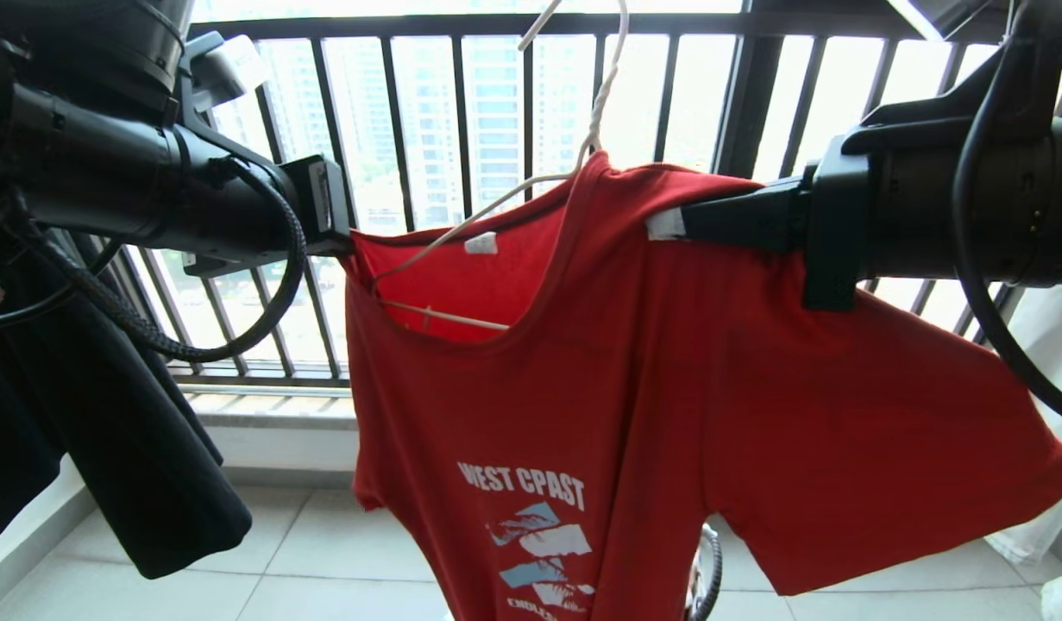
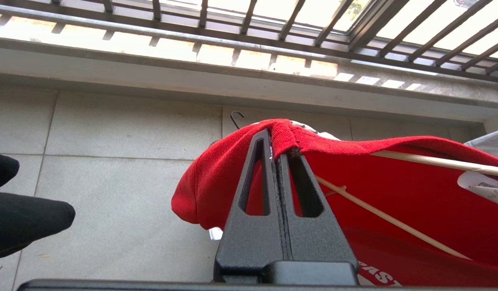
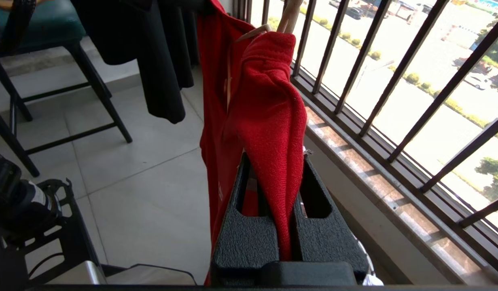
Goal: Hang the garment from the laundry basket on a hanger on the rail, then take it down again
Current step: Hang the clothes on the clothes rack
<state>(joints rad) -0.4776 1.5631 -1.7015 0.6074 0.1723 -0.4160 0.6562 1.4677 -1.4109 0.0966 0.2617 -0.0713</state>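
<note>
two black pincers, left pincer [image 1: 345, 237] and right pincer [image 1: 669, 224], each clenched on one red printed t-shirt [image 1: 651, 414] draped over one off-white wire hanger [image 1: 496, 203].

The garment [image 1: 669, 405], a red short-sleeved T-shirt with white "WEST CPAST" lettering and a white-and-blue graphic on the chest, hangs spread out in front of the black railing with a small white label showing inside its neck. The hanger [image 1: 531, 185], thin off-white wire with a twisted neck, sits partly inside the neck opening, one sloping arm and the bottom bar visible against the red cloth, its hook rising above the collar.
</note>
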